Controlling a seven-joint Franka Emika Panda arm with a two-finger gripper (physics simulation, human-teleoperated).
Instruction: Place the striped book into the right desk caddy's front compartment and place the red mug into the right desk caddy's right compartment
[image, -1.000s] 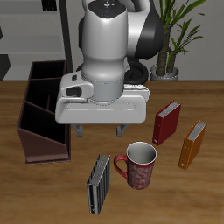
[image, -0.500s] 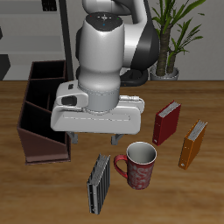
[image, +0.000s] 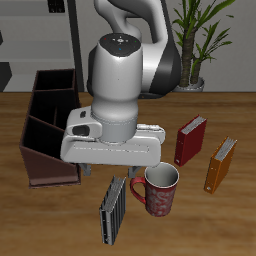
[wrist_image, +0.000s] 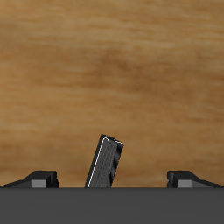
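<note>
- The gripper (image: 110, 178) hangs over the desk (image: 240, 130), right above the striped book; its two fingers are spread wide and hold nothing.
- In the wrist view both fingertips (wrist_image: 39, 179) show apart at either side, with the striped book (wrist_image: 105, 163) standing between them, closer to one than the other, and touching neither.
- The striped book (image: 113, 210) stands upright on its edge near the desk's front edge, leaning a little, its grey-and-black stripes facing outward.
- The red mug (image: 158, 190) sits upright just beside the striped book, near the front edge, its pale inside showing and its handle turned toward the book.
- The right desk caddy (image: 48, 128) rests farther back toward one side edge of the desk, well apart from book and mug; its slanted dividers are visible and its sections look bare of objects.
- The front compartment (image: 48, 162) is the small section in the caddy's middle, on the side facing the desk's centre.
- A red book (image: 189, 140) stands upright beyond the mug, toward the middle of the desk.
- An orange book (image: 221, 164) stands upright just beside the red one, nearer the other side edge.
- A potted plant (image: 195, 40) stands behind the desk's back edge.
</note>
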